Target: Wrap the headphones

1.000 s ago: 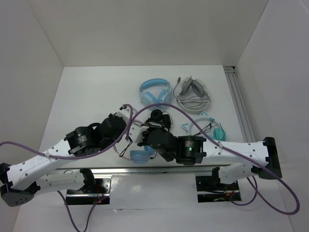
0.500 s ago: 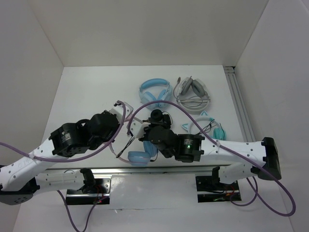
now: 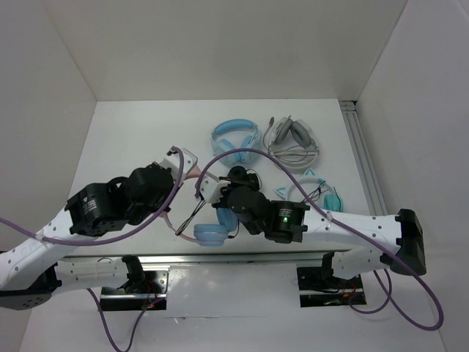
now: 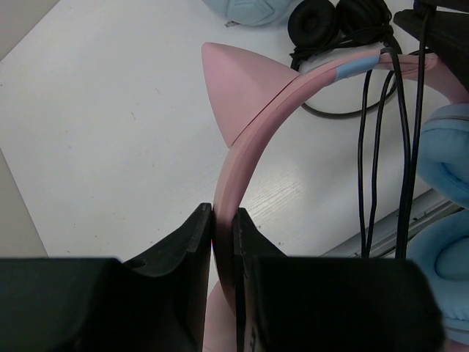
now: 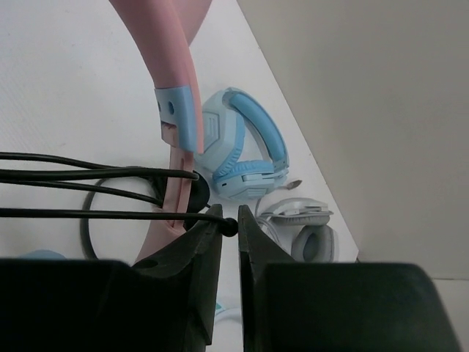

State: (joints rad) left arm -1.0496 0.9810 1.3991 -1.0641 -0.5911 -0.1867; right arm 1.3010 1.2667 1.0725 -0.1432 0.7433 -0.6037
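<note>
The headphones [image 3: 211, 234] have a pink headband [image 4: 253, 139] with a cat ear [image 4: 242, 84] and light blue ear cups [image 4: 448, 158]. My left gripper [image 4: 223, 214] is shut on the headband below the cat ear; in the top view it [image 3: 182, 163] holds the band up left of centre. The thin black cable [image 4: 381, 147] runs in strands across the band. My right gripper [image 5: 229, 216] is shut on the cable [image 5: 110, 214], pinching it taut beside the pink band [image 5: 172, 66]. In the top view the right gripper [image 3: 207, 192] sits just right of the left one.
An all-light-blue pair [image 3: 236, 139] and a grey-white pair [image 3: 293, 139] lie at the back. A teal-and-white pair [image 3: 316, 192] lies to the right. A small black headset [image 3: 240, 176] lies behind my right wrist. A metal rail [image 3: 363, 158] runs along the right side.
My left arm has drawn back to the left and lifted the headband farther out. The right gripper has shifted toward the back with the cable. The blue ear cup has slid slightly left.
</note>
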